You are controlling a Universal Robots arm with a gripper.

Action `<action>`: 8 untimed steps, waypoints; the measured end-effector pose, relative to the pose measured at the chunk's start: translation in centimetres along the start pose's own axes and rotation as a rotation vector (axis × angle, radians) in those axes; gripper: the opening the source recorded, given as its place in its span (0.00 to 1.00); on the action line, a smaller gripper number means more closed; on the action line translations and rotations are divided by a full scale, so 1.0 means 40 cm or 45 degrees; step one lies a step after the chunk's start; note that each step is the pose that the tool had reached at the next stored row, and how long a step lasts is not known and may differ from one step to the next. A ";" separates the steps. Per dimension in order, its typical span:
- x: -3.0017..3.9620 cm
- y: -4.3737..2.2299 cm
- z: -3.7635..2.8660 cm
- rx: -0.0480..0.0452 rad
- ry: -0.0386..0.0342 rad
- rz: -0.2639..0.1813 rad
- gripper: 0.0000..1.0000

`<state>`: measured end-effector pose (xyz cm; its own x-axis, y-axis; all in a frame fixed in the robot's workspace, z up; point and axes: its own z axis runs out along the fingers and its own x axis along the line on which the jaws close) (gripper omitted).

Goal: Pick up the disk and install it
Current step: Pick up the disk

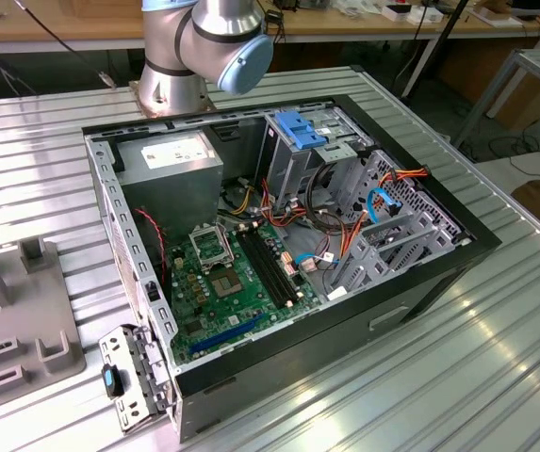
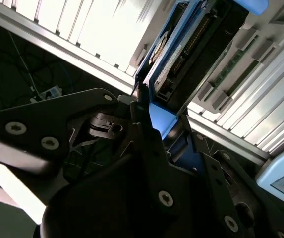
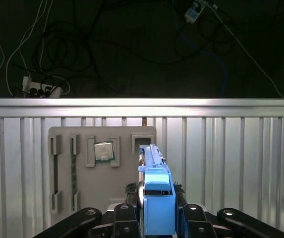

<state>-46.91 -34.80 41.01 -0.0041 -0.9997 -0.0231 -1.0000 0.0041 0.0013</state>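
Observation:
My gripper is shut on the disk, which I see edge-on in the first wrist view. Black fingers press on either side of its blue plastic side rail. The disk hangs over a grey fixture plate on the ribbed metal table, close to an empty slot in that plate. In the second wrist view the gripper clamps the blue rail, and the disk shows its grey body and connector edge.
An open computer case lies on the table with the motherboard exposed. It holds a drive cage with a blue handle and a power-supply box. The fixture plate is at the exterior view's left and carries a processor chip. The arm's base stands behind the case.

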 end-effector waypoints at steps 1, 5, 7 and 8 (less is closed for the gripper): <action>0.000 0.000 -0.003 0.000 0.0000 0.000 0.37; 0.000 0.000 -0.017 0.000 0.0000 0.000 0.37; -0.001 0.000 -0.032 0.000 0.0000 0.000 0.37; -0.001 0.000 -0.037 0.000 0.0000 0.000 0.37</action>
<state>-46.91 -34.80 42.48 -0.0041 -0.9997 -0.0230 -1.0000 0.0041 0.0014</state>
